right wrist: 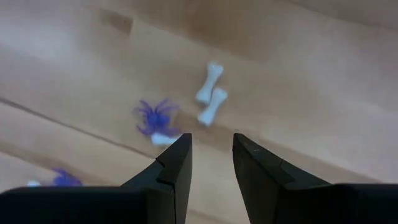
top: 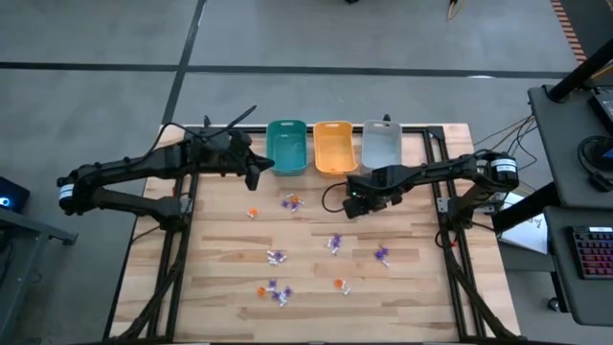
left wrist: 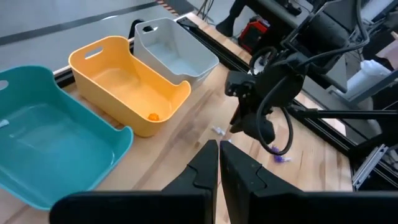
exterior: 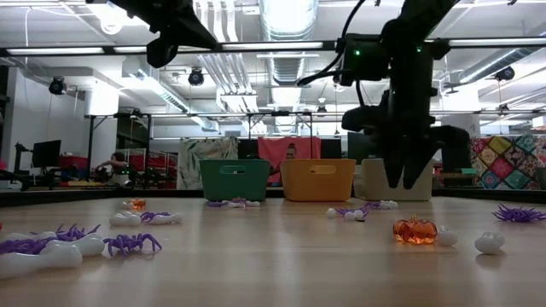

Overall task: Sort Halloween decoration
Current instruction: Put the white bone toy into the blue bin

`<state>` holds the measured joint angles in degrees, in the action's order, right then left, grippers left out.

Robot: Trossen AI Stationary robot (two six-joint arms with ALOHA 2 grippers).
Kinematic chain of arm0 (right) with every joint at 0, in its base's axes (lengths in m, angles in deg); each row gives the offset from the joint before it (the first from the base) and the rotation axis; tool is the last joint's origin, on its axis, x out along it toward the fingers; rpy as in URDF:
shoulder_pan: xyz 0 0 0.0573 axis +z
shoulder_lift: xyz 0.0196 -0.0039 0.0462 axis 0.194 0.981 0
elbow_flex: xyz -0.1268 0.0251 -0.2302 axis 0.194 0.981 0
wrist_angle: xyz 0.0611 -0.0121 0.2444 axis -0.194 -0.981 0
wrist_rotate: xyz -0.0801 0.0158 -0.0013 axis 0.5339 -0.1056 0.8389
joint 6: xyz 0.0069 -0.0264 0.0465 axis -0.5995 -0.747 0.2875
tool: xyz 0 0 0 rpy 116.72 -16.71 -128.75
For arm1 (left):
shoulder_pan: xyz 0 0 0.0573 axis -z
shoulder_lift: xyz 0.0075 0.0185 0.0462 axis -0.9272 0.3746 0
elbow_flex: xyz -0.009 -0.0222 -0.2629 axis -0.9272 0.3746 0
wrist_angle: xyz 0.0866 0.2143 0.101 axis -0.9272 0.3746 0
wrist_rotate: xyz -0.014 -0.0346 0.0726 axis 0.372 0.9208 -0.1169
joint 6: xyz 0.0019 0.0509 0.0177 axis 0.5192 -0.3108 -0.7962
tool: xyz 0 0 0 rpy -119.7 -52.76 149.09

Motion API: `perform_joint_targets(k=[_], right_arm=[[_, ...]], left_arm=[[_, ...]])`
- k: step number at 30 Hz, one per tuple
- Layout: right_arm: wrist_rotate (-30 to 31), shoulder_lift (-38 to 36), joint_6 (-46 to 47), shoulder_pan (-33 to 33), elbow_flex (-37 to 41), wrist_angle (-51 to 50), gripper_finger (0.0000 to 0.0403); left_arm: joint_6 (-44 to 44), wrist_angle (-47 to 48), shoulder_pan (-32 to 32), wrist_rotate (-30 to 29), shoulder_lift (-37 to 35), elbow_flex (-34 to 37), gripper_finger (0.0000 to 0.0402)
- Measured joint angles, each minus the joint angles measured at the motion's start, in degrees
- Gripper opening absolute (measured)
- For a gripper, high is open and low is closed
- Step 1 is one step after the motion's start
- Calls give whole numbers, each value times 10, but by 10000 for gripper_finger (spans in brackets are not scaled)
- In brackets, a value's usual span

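We see a teal plastic bin [top: 286,147], an orange plastic bin [top: 333,146], a pale grey plastic bin [top: 380,144], and purple, orange and white trinkets [top: 334,243] on the light wooden worktop [top: 220,249].

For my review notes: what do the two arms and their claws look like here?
Both arms are dark, slim and jointed. The left claw and right claw each have two black angular fingers. The right arm carries a looping black cable and a white-marked joint near its base; a green light glows on one arm in the low view.

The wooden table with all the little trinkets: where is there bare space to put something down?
Bare wood lies along the table's left edge and in its near right corner, beyond the purple spider. Trinkets crowd the middle, from the orange pumpkin to the cluster at the near edge. Both grippers, left and right, hover before the bins.
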<state>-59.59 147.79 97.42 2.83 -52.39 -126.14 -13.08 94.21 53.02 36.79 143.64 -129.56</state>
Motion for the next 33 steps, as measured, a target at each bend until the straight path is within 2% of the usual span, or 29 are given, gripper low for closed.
perform_joint_targets(k=[14, 33], right_arm=[[9, 46, -22, -7, 0, 24, 107], [21, 49, -40, -7, 9, 28, 107]], left_arm=[[5, -17, 0, -1, 9, 0, 0], [7, -18, 0, -10, 9, 0, 0]])
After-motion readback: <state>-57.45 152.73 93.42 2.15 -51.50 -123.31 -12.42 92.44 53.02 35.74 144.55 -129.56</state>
